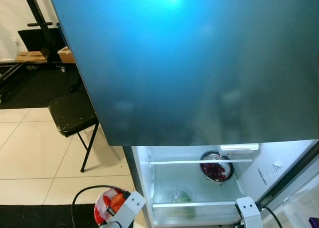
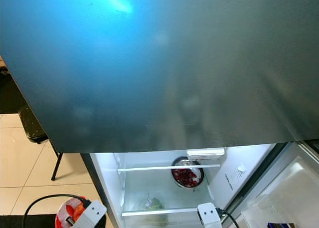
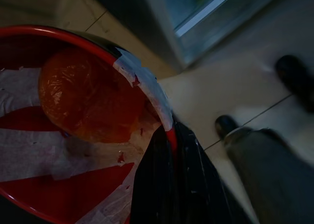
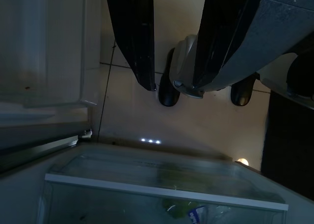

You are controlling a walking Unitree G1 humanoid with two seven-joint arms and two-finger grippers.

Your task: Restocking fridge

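The fridge point(image 1: 199, 63) stands open below its big dark upper door, the lit compartment facing the robot, with two glass shelves point(image 1: 199, 161) running across it side to side. On the lower one sits a single steel bowl point(image 1: 216, 166) of dark red fruit, towards the right wall; on the lower shelf there is one pale green item point(image 1: 180, 196), too blurred to name. Down at the robot's left, the left gripper point(image 3: 167, 150) has its black fingers point(image 3: 157, 185) closed over the rim of one red bowl point(image 1: 107, 205), which is lined with white paper and carries one round orange fruit point(image 3: 88, 96) wrapped in film; the bowl hangs low, outside the fridge and left of its opening. The right gripper point(image 4: 174, 52) hovers in front of the compartment, its two fingers point(image 4: 132, 33) spread well apart and holding nothing, pointing down at the floor. One black folding chair point(image 1: 75, 113) stands off to the left on the tiles.
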